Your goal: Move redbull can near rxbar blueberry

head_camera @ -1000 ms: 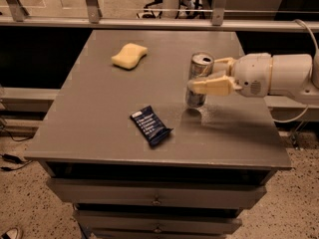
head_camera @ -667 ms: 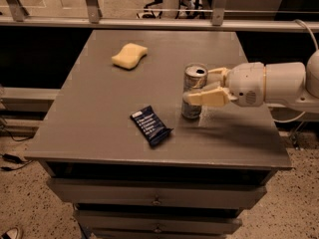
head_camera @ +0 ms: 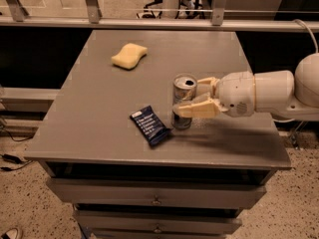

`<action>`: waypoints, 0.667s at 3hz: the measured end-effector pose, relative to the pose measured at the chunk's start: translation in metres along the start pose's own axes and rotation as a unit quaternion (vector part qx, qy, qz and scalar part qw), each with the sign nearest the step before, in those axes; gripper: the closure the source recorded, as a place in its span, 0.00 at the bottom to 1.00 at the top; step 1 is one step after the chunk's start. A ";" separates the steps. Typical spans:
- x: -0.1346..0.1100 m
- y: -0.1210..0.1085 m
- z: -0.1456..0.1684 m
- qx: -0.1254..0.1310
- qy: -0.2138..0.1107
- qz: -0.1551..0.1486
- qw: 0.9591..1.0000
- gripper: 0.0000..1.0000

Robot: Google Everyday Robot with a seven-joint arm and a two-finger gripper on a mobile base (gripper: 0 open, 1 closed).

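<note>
Jaws, mid-worktop (head_camera: 89,118), release redbull can (head_camera: 184,96) upright, just beside rxbar blueberry (head_camera: 151,125). Risk: can base catches bar's edge at release, can tips.

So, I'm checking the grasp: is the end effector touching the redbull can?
Touching. The camera view shows the end effector, right of the rxbar blueberry, opening around the redbull can, one finger across its front.
</note>
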State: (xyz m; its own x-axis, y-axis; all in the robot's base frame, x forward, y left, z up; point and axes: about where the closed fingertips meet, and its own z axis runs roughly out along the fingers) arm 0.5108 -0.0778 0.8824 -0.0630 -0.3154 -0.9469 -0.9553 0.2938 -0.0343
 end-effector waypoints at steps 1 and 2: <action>0.003 0.010 0.004 -0.007 -0.008 -0.005 1.000 0.62; 0.003 0.010 0.004 -0.007 -0.008 -0.005 1.000 0.39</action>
State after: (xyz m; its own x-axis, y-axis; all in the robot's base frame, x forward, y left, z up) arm 0.5018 -0.0718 0.8781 -0.0479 -0.3037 -0.9516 -0.9599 0.2774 -0.0402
